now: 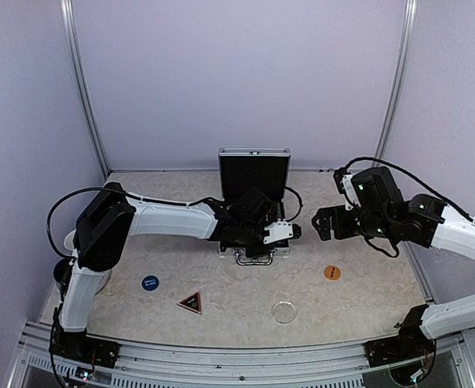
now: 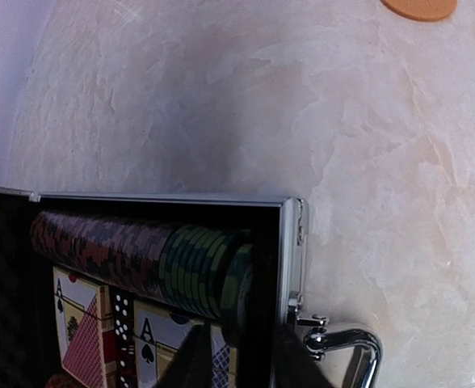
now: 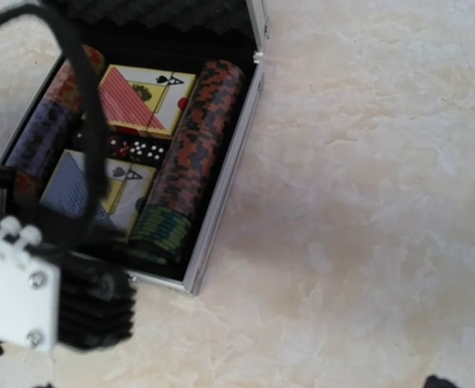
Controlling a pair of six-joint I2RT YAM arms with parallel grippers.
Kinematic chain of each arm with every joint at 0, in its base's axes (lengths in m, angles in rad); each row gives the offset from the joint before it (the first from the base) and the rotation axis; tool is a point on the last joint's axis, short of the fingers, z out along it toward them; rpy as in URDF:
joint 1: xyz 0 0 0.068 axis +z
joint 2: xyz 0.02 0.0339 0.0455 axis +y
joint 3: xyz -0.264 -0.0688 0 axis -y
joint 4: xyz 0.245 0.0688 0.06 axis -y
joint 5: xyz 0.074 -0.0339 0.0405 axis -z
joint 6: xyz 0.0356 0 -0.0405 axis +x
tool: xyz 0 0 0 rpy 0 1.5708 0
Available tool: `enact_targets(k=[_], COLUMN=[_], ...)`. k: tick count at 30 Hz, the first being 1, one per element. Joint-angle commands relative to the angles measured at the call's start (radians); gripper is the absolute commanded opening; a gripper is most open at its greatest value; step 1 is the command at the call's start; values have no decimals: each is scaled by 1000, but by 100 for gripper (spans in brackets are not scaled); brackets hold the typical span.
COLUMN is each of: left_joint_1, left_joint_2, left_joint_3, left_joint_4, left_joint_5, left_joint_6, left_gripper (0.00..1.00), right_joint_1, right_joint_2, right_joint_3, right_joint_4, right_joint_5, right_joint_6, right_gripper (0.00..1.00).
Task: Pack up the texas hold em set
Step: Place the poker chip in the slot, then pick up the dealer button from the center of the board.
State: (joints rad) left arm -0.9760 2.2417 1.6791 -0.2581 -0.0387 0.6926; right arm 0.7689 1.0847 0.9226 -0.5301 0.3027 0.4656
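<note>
**Two decks and the chip rows lie in the open case**

The silver briefcase (image 1: 254, 171) stands open at the middle of the surface (image 1: 237, 331), toward the back, with its black-lined lid upright. In the right wrist view a red-backed deck (image 3: 145, 101) and a blue-backed deck (image 3: 100, 190) lie in its tray, with dice (image 3: 136, 149) between them. One chip row (image 3: 193, 153) runs along the right wall and another chip row (image 3: 48, 121) along the left wall.

The left arm (image 1: 173, 218) reaches across the case. The left jaws hang over its front edge, close to the metal handle (image 2: 346, 343). They are narrow.

The right arm (image 1: 383, 210) holds the right jaws in the air just to the right of the case. They stand wide, with nothing between them.

Four things lie on the surface in front of the case, well apart from each other: the blue button (image 1: 149, 282), the dark triangle marker (image 1: 190, 302), the orange button (image 1: 332, 272) and a clear round dish (image 1: 284, 312).
</note>
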Motion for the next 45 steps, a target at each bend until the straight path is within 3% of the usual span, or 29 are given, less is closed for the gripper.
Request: enact_targets(k=[1, 7, 11, 17, 21, 26, 31, 38, 45], left_joint_1=[-1, 12, 13, -16, -37, -84, -150, -186, -197], left_joint_2=[26, -44, -159, -443, -652, -911, -1131, -1282, -1253], left_joint_3=[37, -5, -87, -306, -528, -771, -887, -949, -956], left_joint_4=[39, 146, 222, 198, 147, 91, 35, -8, -56], left_joint_5=[-49, -139, -231, -439, -461, -476, -492, -502, -528], left_joint_6=[-21, -122, -228, -535, -759, -943, -1059, -1142, -1181], left_gripper=[44, 85, 98, 99, 99, 99, 99, 99, 99], right_joint_1=[-12, -11, 18, 224, 307, 349, 354, 413, 494], right_joint_2=[9, 37, 107, 318, 470, 581, 605, 636, 721], right_joint_3=[-1, 12, 13, 53, 82, 83, 59, 70, 136], right_joint_4=[24, -12, -49, -101, -109, -105, -101, -98, -222], right_joint_5=[-10, -86, -252, -205, -195, -210, -227, -298, -219], right_joint_6=[-9, -17, -24, 19, 42, 48, 59, 48, 77], right_gripper=[99, 99, 99, 99, 99, 99, 99, 92, 87])
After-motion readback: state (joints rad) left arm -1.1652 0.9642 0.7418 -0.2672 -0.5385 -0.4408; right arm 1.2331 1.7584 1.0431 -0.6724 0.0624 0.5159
